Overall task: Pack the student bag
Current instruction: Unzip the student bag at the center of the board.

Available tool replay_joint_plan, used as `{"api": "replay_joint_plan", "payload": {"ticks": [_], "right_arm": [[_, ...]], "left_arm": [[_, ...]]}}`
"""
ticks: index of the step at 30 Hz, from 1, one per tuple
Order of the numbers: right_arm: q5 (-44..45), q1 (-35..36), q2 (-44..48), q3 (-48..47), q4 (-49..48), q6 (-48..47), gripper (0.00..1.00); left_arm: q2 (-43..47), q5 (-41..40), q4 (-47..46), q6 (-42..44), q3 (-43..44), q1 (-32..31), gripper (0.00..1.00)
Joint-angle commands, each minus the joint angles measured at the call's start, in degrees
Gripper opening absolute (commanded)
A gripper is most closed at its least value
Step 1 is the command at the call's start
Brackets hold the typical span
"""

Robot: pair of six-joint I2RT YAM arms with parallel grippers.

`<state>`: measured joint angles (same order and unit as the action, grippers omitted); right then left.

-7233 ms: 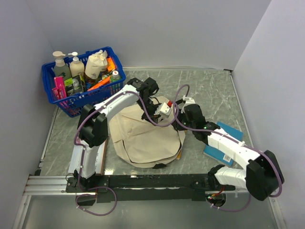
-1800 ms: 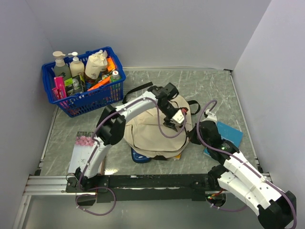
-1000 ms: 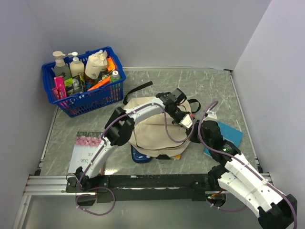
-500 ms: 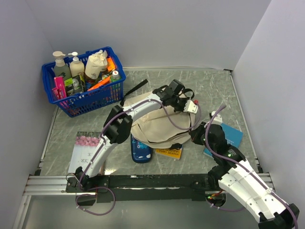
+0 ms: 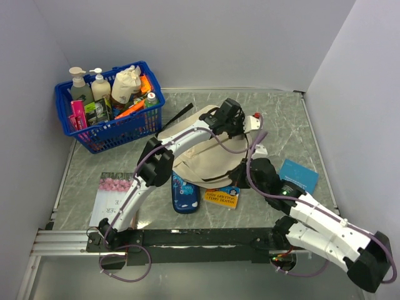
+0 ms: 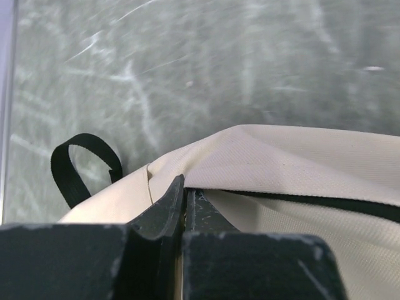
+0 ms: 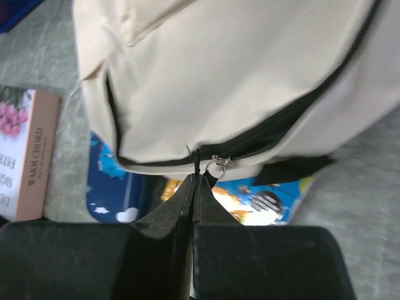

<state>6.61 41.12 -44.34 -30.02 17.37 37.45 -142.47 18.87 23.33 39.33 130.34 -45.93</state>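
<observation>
1. Cream fabric with black zipper trim marks the student bag, which lies in the middle of the table. Its near edge overlaps a blue pencil case and a yellow booklet.
2. The left gripper is closed, pinching the cream cloth at the bag's far edge. A black strap loop sits just beside it.
3. The right gripper has its jaws pressed together. The tips rest against the black zipper on the bag's near side, just beside a small metal ring. Whether they pinch a zipper pull cannot be told.
4. A book with pink flowers lies towards the near left corner. In the right wrist view its spine appears to read "WARM CHORD".
5. The booklet carries a cartoon picture and dark lettering that appears to read "ANDY GRIFFITHS" and "TERRY DENTON". The pencil case shows white cloud shapes.
6. A blue book lies near the right edge, apart from the bag.
7. A blue basket stands in the far left corner, holding pump bottles and a cloth pouch. Their labels are too small to read.
</observation>
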Motion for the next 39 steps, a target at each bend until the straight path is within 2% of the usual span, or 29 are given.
{"api": "replay_joint_plan", "payload": {"ticks": [1,5,6,7,8,9,10,11,14,18,19,22,24,25,26,28,29,30,31,34,39], "right_arm": [[-5.2,5.2,-4.5,-5.8,-4.2,-3.8,0.00],[-12.4,6.5,-9.8,-8.8,-8.3,-8.6,0.00],[-14.5,6.6,-12.2,-9.4,-8.5,-9.2,0.00],[-14.6,6.7,-13.2,-10.1,-8.2,-9.6,0.00],[-14.6,6.7,-14.1,-11.1,-8.3,-10.0,0.00],[-14.0,6.7,-14.5,-11.3,-8.7,-10.0,0.00],[-13.0,6.7,-14.5,-11.2,-9.2,-9.9,0.00],[-12.6,6.7,-14.4,-10.9,-9.5,-9.6,0.00],[-10.9,6.7,-13.5,-9.9,-10.5,-9.2,0.03],[-9.7,6.5,-14.5,-9.7,-9.2,-8.8,0.23],[-9.6,6.4,-14.5,-9.4,-9.4,-8.6,0.31],[-10.0,5.9,-14.1,-8.8,-10.3,-8.9,0.33],[-11.2,5.4,-14.3,-8.9,-10.6,-9.3,0.37],[-11.8,4.8,-14.4,-9.3,-10.7,-9.9,0.47],[-12.1,4.6,-14.7,-9.6,-10.2,-10.2,0.51],[-12.8,3.9,-15.2,-10.6,-9.4,-10.8,0.59],[-12.9,3.5,-14.9,-10.8,-8.8,-10.9,0.61],[-12.9,3.1,-14.4,-11.2,-8.3,-10.9,0.62],[-12.8,1.6,-13.6,-11.6,-7.9,-10.9,0.61],[-14.6,-2.0,-10.1,-12.3,-6.2,-10.0,0.63],[-13.2,-9.9,-8.7,-15.8,3.7,-7.4,0.68]], "left_arm": [[-1.7,-11.2,-5.6,-3.3,4.0,0.5,0.01],[-1.3,-11.0,-6.2,-5.4,4.0,0.4,0.01],[-1.1,-10.1,-5.8,-5.8,4.0,0.4,0.06],[-0.7,-9.6,-5.6,-6.2,3.4,0.4,0.17],[-0.2,-8.9,-5.3,-6.5,3.0,0.5,0.46],[1.4,-8.2,-5.2,-7.9,2.2,0.5,0.60],[2.4,-8.4,-5.5,-8.7,0.3,0.6,0.69],[3.4,-8.4,-5.2,-10.5,-0.5,0.8,0.99],[8.3,-8.3,-4.4,-13.8,-4.6,2.2,0.96],[15.9,-8.3,-2.2,-17.0,-9.1,4.5,0.96],[17.2,-8.8,-0.8,-17.4,-10.6,5.0,0.96],[22.8,-7.0,1.9,-19.4,-14.2,8.2,0.96],[26.6,0.2,7.4,-20.8,-15.4,10.3,0.96],[27.9,3.0,9.2,-21.0,-16.1,12.3,0.96],[30.7,9.8,12.8,-21.2,-17.0,13.2,0.96],[34.0,16.4,15.4,-18.8,-22.5,15.2,0.96],[38.2,19.4,14.8,-17.8,-25.4,15.2,0.97],[40.4,20.3,13.5,-17.0,-32.5,15.3,0.98],[43.0,21.2,13.5,-15.5,-34.8,14.9,0.98],[43.8,20.9,16.8,-14.1,-37.9,13.7,0.88],[46.3,20.9,23.7,-6.9,-40.9,8.9,0.89]]}}
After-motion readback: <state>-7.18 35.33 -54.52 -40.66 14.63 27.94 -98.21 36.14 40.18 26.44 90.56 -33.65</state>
